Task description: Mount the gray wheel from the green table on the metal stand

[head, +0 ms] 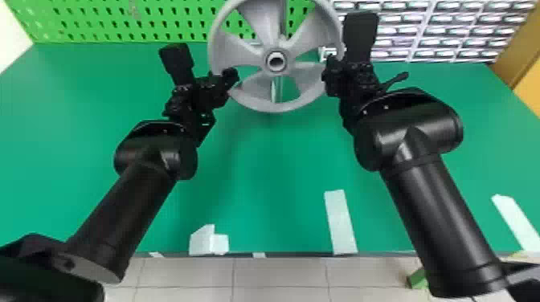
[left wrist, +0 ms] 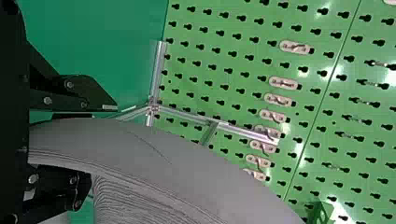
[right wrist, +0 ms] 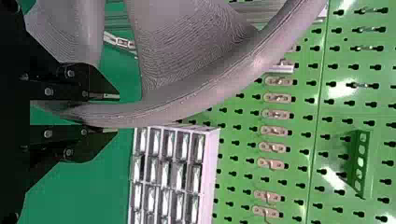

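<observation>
Matt gray plastic-looking wheel point(head: 246, 104), finely ridged; shiny metal stand point(left wrist: 178, 115).

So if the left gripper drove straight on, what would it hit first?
Probably the metal stand, met by the gray wheel that the left gripper holds, then the green pegboard behind. Depth is unclear, so the wheel might slip past the stand.

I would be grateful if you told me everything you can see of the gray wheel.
The gray wheel has a round rim, five broad spokes and a central hub with an open bore. It looks like plastic, finely ridged in places. Its face is turned to the head camera, in front of the metal stand; the left gripper and right gripper hold opposite sides of its rim.
</observation>
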`<state>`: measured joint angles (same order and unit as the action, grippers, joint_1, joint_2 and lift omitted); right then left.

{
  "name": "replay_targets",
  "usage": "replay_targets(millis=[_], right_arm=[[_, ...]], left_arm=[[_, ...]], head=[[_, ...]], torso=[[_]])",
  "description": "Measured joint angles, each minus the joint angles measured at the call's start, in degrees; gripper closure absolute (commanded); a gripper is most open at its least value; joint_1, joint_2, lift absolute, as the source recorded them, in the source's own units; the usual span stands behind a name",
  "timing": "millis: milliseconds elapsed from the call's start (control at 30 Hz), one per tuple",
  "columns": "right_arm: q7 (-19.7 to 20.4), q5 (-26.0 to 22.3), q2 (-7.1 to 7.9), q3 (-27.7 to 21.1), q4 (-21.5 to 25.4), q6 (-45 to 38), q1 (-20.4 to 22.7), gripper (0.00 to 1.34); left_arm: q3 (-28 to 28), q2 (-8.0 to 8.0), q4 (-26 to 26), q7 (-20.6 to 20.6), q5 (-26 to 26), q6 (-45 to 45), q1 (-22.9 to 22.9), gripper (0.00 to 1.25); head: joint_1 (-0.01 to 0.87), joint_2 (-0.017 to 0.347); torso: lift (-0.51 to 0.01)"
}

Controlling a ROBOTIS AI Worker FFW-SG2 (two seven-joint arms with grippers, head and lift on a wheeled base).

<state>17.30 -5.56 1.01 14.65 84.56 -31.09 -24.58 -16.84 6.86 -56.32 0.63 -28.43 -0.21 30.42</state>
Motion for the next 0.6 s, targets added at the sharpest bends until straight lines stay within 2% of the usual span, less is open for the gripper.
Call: replay_targets(millis=[600], right_arm=[[-0.38, 0.29, -0.36, 0.22, -1.92, 1.65, -0.53, 1.33]], left_arm=[[-0.67, -0.30, 2.53, 0.00, -0.33, -2.00, 1.41, 1.09]], head=[[0.867, 0.052]], torso=[[-0.100]])
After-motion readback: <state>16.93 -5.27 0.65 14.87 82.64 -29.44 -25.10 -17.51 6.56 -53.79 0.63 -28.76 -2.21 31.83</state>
